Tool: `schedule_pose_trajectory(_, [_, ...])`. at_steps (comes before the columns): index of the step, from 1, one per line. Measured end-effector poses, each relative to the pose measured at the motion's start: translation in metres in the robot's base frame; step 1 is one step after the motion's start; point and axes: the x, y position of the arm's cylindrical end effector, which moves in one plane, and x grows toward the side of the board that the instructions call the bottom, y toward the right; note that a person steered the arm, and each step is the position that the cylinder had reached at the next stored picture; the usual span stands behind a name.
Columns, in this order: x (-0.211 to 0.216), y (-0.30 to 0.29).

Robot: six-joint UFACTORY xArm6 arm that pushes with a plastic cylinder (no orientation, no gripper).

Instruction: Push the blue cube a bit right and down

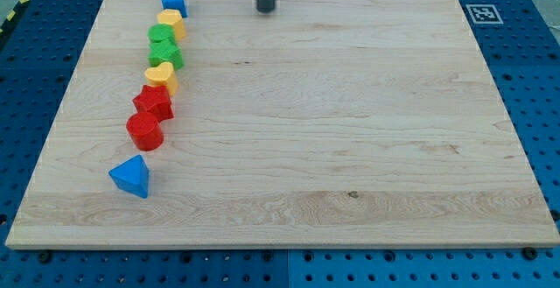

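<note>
The blue cube [173,0] sits near the view's top left of the wooden board [350,148], at the head of a line of blocks. My tip [265,10] is a dark rod coming down at the view's top centre. It stands well to the right of the blue cube, level with it, and touches no block.
Below the cube a line of blocks runs down and left: a yellow block [172,23], a green block [162,36], a green star-like block [165,56], a yellow block [161,77], a red star-like block [153,102], a red cylinder [144,132]. A blue triangle [131,176] lies apart, lower left.
</note>
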Motion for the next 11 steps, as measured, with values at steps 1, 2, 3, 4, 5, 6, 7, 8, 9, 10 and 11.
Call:
schedule_pose_trajectory(1, [-0.002,-0.003])
schedule_pose_trajectory(2, [-0.007,-0.048])
schedule_pose_trajectory(3, [-0.018,-0.101])
schedule_pose_trajectory(4, [-0.018,-0.113])
schedule_pose_trajectory(5, [-0.017,-0.188])
schedule_pose_trajectory(6, [-0.018,-0.209])
schedule_pose_trajectory(7, [-0.016,-0.208])
schedule_pose_trajectory(8, [-0.001,-0.191])
schedule_pose_trajectory(9, [0.003,-0.175])
schedule_pose_trajectory(10, [0.003,-0.145])
schedule_pose_trajectory(11, [0.007,-0.121])
